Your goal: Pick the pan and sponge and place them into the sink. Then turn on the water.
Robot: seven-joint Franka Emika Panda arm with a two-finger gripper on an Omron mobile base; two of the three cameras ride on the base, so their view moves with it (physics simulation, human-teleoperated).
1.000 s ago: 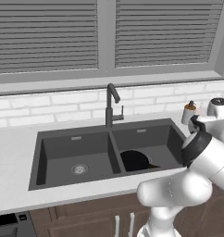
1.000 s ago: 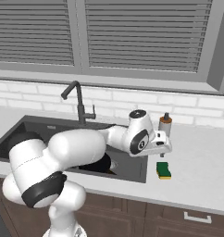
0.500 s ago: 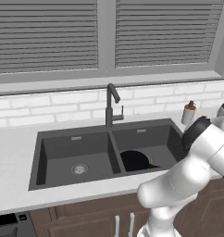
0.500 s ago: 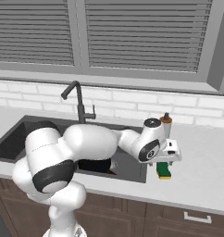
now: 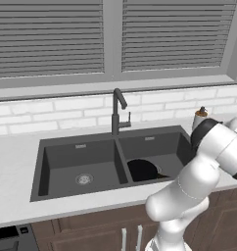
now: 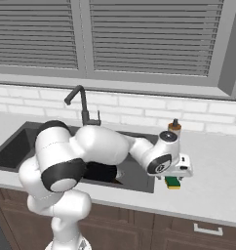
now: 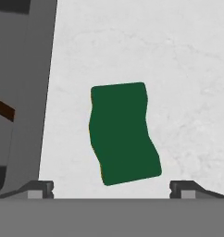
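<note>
Now lowered over the sponge [image 7: 123, 133] on the counter [image 7: 178, 69] right of the sink [image 5: 81, 162]; gripper [image 7: 111, 187] fully open, empty. Pan [image 5: 142, 169] already in basin.

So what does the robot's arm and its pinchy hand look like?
The arm is fat, smooth, glossy white tubes with dark grey-black bands at the joints. Its white blocky gripper ends in two small dark grey finger tips. No cables show.
</note>
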